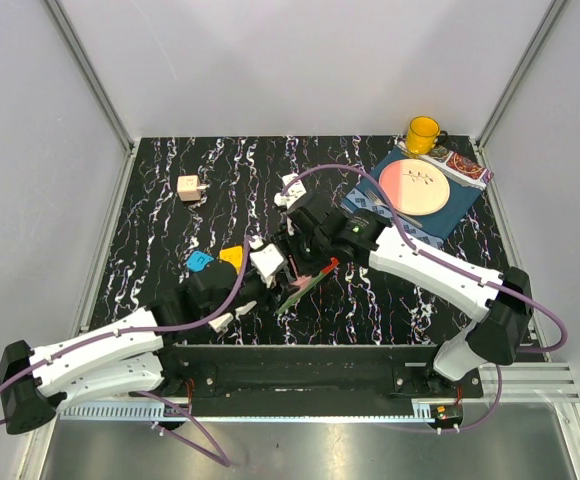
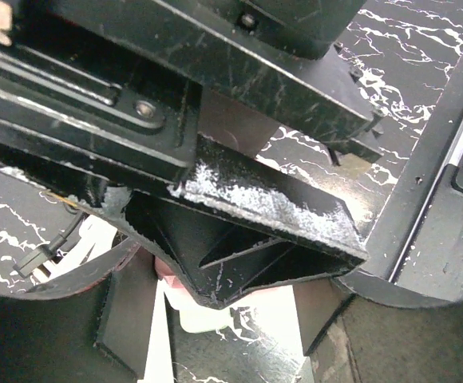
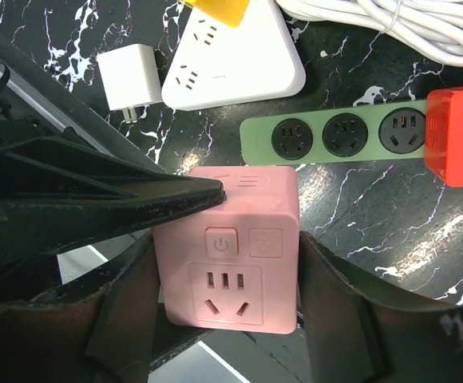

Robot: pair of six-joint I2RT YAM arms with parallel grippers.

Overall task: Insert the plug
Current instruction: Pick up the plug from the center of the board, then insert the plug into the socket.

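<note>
Black jaws of the right gripper (image 3: 230, 239) fill the near part of its wrist view, closed on the pink plug (image 3: 227, 259), one finger against each side. The plug's face looks at the camera, showing a power button and a socket below it. It hangs well above the counter (image 3: 375, 207).

Just beyond the plug lies a green power strip (image 3: 335, 136) with three round black sockets in sight. A red plug (image 3: 457, 136) sits over its right end. Further on are a small white charger (image 3: 128, 76) and, beside it, a white three-sided socket block (image 3: 235, 60) with a yellow plug (image 3: 219, 9) on its far edge. A coiled white cable (image 3: 391, 20) lies beyond these.

From above, the left gripper (image 1: 238, 290) is high over the near middle of the counter, close to the right gripper. In its own wrist view black parts crowd the picture, so I cannot tell how its jaws stand. Only scraps of pink and white show beneath.

Toward the far side, a beige cube plug (image 1: 188, 187) stands alone at the left. At the far right, a round plate (image 1: 417, 187) lies on a blue mat (image 1: 450, 205), with a yellow mug (image 1: 423, 134) behind it.
</note>
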